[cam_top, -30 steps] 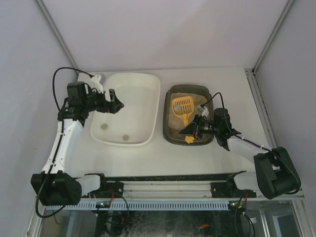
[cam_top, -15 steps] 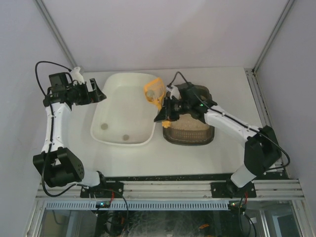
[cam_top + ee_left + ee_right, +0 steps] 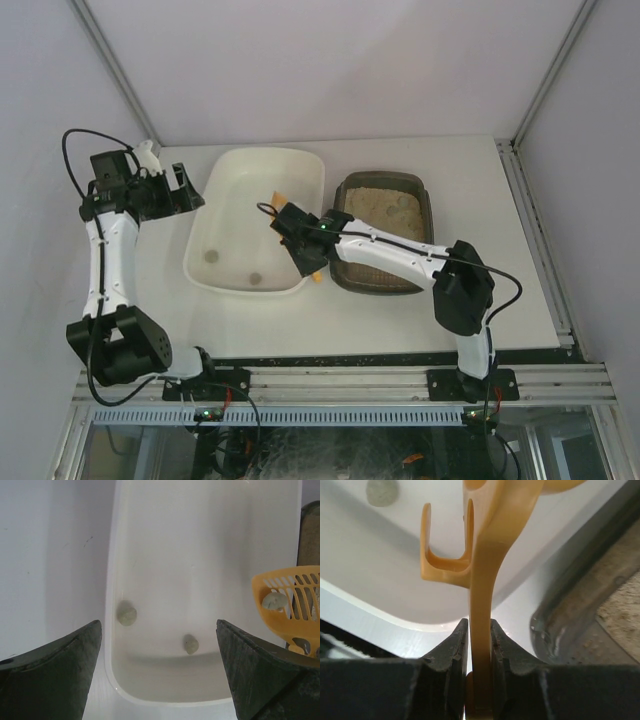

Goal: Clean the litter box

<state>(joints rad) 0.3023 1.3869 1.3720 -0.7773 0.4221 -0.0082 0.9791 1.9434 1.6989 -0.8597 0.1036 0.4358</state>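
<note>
The litter box [image 3: 384, 177], a dark tray of pale sandy litter, sits right of a white tub [image 3: 262, 151]. My right gripper [image 3: 305, 250] reaches across the box's left rim and is shut on the handle of a yellow slotted scoop [image 3: 485, 575], held over the tub's right side. The scoop [image 3: 295, 600] carries a grey clump [image 3: 274, 600]. Two grey clumps [image 3: 127, 614] [image 3: 190, 644] lie in the tub. My left gripper [image 3: 190, 190] is open and empty, raised by the tub's far left corner, its jaws [image 3: 159, 625] wide apart.
The box's rim [image 3: 590, 615] shows to the right of the scoop handle in the right wrist view. White walls close off the table at the back and both sides. The arms' rail runs along the near edge [image 3: 340, 380].
My right gripper has carried the scoop from the litter box over to the tub, then lower and further over its right side. My left arm has pulled back to the tub's far left corner.
</note>
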